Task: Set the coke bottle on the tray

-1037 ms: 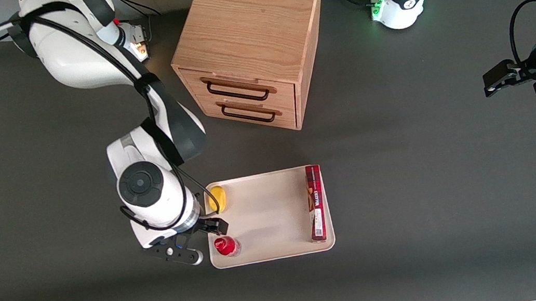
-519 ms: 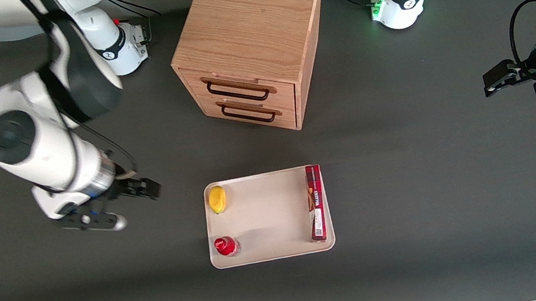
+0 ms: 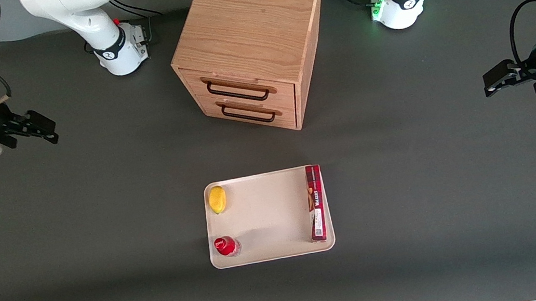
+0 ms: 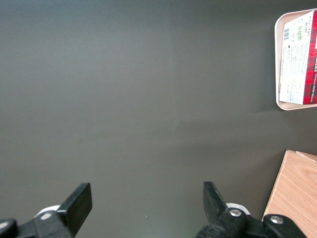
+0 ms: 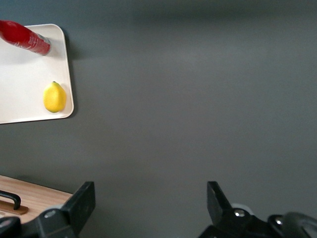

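One coke bottle (image 3: 226, 246) on tray (image 3: 266, 213); end effector (image 3: 42, 131) open, well apart.

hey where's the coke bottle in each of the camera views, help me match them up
Front view: coke bottle stands on the tray, in the corner nearest the camera, toward the working arm's end.
Right wrist view: coke bottle on the tray, near the lemon.
Left wrist view: not in it.
Shared landmark: the tray.
The tool is open, far off over the table.
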Tool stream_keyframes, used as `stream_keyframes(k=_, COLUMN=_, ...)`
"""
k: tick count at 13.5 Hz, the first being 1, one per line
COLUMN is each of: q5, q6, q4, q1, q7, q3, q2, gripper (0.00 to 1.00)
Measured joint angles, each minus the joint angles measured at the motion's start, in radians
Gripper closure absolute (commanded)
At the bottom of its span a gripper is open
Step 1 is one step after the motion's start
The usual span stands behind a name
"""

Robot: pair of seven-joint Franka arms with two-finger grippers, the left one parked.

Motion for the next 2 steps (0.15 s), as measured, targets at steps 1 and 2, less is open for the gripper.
stream_keyframes(k=1, q5=0.0, q6=-0.001, q4=-0.001, q1=-0.005, q7=-0.001, q3=0.0, q2=-0.011, gripper=0.0)
stream_keyframes(k=2, q5=0.0, q6=-0.001, q4=-0.001, q1=-0.005, q7=-0.001, q3=0.001, q2=-0.012, gripper=0.0)
